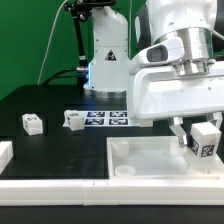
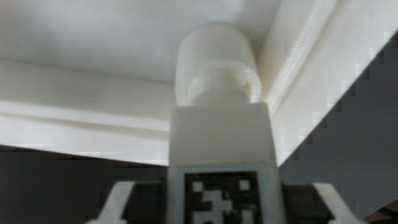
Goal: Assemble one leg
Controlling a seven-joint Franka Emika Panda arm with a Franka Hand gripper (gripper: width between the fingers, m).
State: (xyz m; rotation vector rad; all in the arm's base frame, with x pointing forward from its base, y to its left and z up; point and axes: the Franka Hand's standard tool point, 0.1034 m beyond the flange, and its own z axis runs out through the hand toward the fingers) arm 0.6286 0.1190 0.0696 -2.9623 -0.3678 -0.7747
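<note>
Gripper clamped on the tagged leg, peg end over a corner of the rimmed white panel on the desk, w/ 2 spare legs lying well apart at the exterior view's left.

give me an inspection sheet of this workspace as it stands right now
surface: black table, with the marker board lying flat on it
job's things: held leg over a corner of the white panel; loose leg and second loose leg on the table
clutter: white part at the exterior view's left edge, kind unclear
grippers: gripper shut on the held leg
cables: dark cable behind the arm's base, off the table
surroundings: green backdrop, arm's base
</note>
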